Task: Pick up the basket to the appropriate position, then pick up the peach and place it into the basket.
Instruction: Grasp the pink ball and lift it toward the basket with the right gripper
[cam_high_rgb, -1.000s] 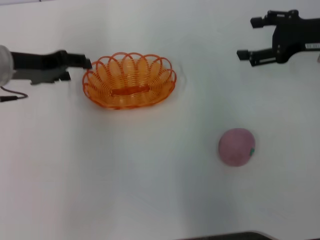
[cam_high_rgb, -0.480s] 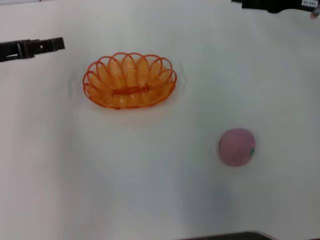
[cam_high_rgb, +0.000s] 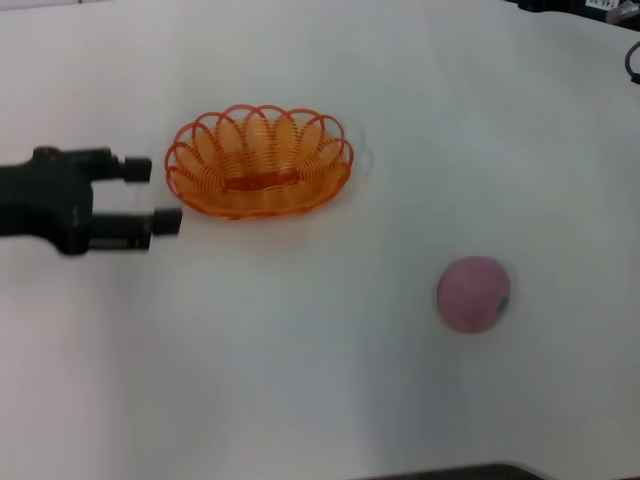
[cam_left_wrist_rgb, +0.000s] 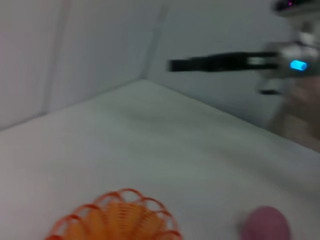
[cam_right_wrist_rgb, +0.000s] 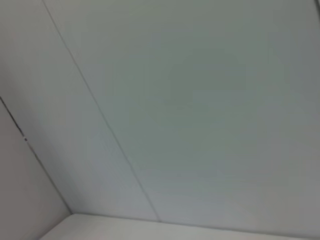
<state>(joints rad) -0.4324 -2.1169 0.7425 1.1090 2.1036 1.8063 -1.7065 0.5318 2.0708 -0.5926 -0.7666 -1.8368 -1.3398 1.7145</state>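
- The basket (cam_high_rgb: 259, 163) sits on the white tabletop (cam_high_rgb: 300, 380), at the robot's left-centre; its long axis runs left to right across the head view, and nothing lies in it.
- The left claw (cam_high_rgb: 166, 195) is near the basket's left end, fingers pointing toward it. The jaws stand apart, holding nothing; the nearer fingertip is well above the rim, with no contact evident.
- Judgement: the basket lies directly ahead of the left claw, along its own long axis, so a short advance should bring the fingers over the scalloped rim at that end.
- The peach (cam_high_rgb: 473, 293) rests on the robot's right, nearer the robot than the basket and well apart from it, untouched.
- The right claw is not visible in the head view; only a dark part of that arm shows at the far right corner.
- The left wrist view shows the other arm (cam_left_wrist_rgb: 225, 62) raised well above the tabletop, which the head view omits. The right wrist view shows only blank wall.
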